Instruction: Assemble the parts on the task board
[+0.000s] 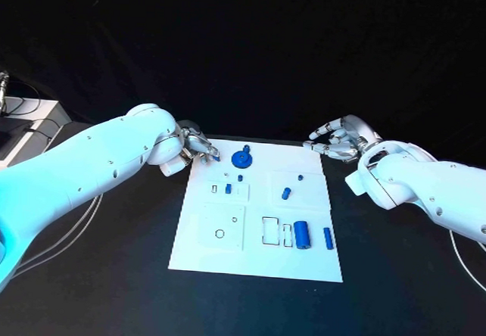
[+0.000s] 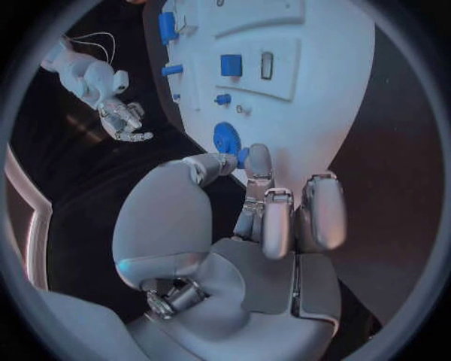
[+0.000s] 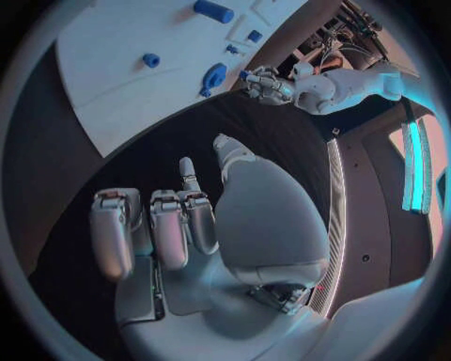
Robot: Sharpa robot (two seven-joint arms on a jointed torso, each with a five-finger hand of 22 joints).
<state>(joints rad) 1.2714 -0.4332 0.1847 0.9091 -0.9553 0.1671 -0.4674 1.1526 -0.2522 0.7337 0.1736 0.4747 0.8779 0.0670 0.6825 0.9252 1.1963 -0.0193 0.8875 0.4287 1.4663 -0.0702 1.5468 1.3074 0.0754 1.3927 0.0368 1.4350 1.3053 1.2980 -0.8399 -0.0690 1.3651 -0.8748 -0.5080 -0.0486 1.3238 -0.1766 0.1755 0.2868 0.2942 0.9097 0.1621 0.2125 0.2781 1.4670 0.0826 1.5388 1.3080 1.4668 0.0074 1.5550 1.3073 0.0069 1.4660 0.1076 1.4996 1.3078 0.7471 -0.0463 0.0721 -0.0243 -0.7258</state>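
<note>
Black table bears white task board.

No legible text, label, brand, number or sign appears on the task board, its parts or the tabletop.

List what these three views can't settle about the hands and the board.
- Left hand: head view, its arm covers the palm; whether it touches the round blue part is unclear.
- Small blue parts: head view, too small to tell if seated.
- White board: right wrist view, cut off by the circle's edge.
</note>
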